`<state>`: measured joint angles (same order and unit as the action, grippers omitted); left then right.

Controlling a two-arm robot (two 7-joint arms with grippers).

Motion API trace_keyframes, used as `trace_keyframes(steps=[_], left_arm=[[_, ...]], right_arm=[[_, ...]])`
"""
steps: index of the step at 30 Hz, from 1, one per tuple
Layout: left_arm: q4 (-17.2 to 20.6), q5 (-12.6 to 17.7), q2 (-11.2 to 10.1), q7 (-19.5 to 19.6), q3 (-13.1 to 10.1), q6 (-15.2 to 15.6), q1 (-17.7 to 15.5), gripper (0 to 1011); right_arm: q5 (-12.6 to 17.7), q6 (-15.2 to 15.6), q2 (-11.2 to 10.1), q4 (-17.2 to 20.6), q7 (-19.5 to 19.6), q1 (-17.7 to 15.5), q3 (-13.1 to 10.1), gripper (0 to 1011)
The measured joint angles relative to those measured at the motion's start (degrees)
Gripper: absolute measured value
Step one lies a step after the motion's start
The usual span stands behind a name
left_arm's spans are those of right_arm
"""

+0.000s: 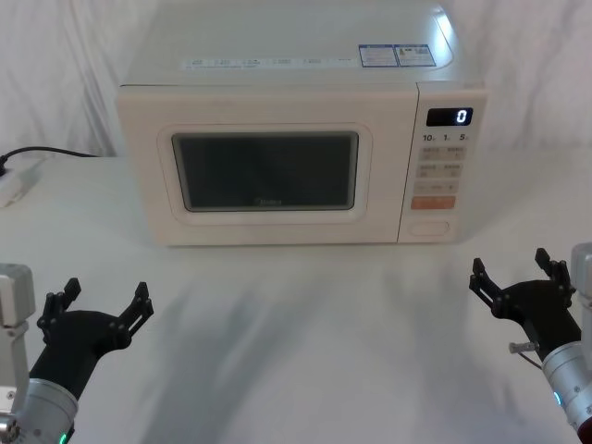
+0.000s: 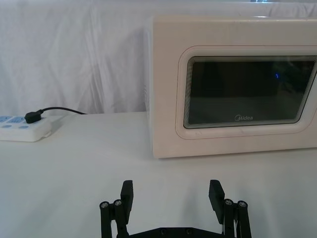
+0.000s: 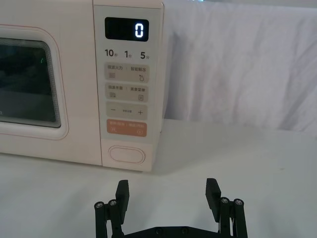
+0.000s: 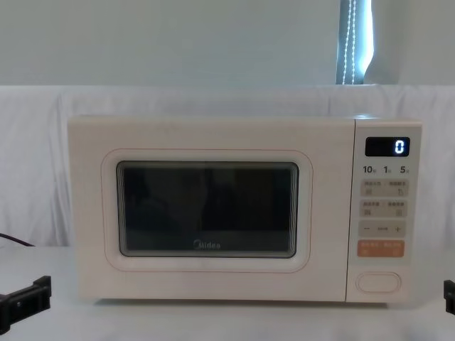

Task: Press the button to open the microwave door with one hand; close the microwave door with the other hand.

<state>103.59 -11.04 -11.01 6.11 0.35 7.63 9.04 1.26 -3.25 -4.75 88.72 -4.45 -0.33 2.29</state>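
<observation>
The microwave door (image 1: 265, 171) looks smooth matt cream plastic (its window glossy dark glass) on a white cloth-covered table (image 1: 305, 342).

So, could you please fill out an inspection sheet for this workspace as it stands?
Surface: white cloth-covered table, bare in front.
Job's things: cream microwave door with dark glass window shut; oval cream door button unpressed; display reads 0.
Clutter: nothing seen.
Grippers: black left gripper and black right gripper open, low, short of the microwave.
Cables: black plug in white power strip on the left.
Surroundings: white drape behind.
</observation>
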Motion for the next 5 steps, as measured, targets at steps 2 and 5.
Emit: trace_keyframes(steps=[2,5], left_arm=[[0.01,0.0,-0.01,0.0,0.0,0.0,0.0,1001],[0.03,0.0,-0.02,0.01,0.0,0.0,0.0,1001]], right_arm=[[0.0,0.0,0.0,0.0,0.0,0.0,0.0,1002],[0.0,0.0,0.0,0.0,0.0,0.0,0.0,1002]])
